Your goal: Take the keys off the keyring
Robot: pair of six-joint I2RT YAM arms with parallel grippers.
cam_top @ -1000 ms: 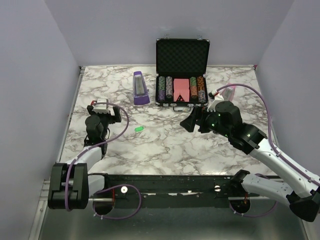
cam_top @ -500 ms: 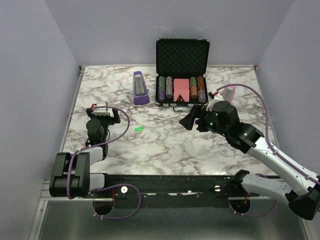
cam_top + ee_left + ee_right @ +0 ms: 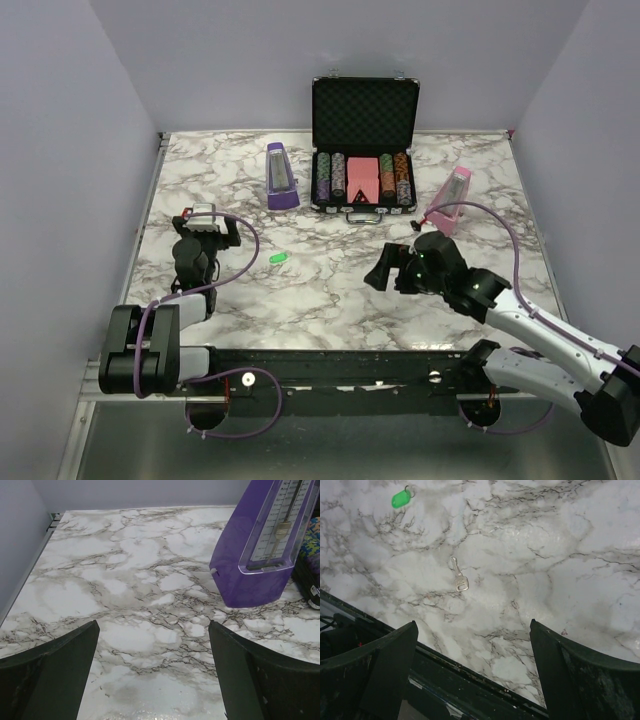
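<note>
Right tool (image 3: 376,272) drawn nearer, key (image 3: 459,578) loose, metronome (image 3: 240,580) scale seemingly unreadable

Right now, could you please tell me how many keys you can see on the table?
1. One small silver key lies loose on the marble table, apart from the green tag. More may be hidden or too small to see.

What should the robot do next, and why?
Probably just draw the right gripper back toward its base and stop. The key lies on the marble table, well apart from the green keyring, whose ring seems to hold no other key. That gripper and the left gripper both stand open and empty.
</note>
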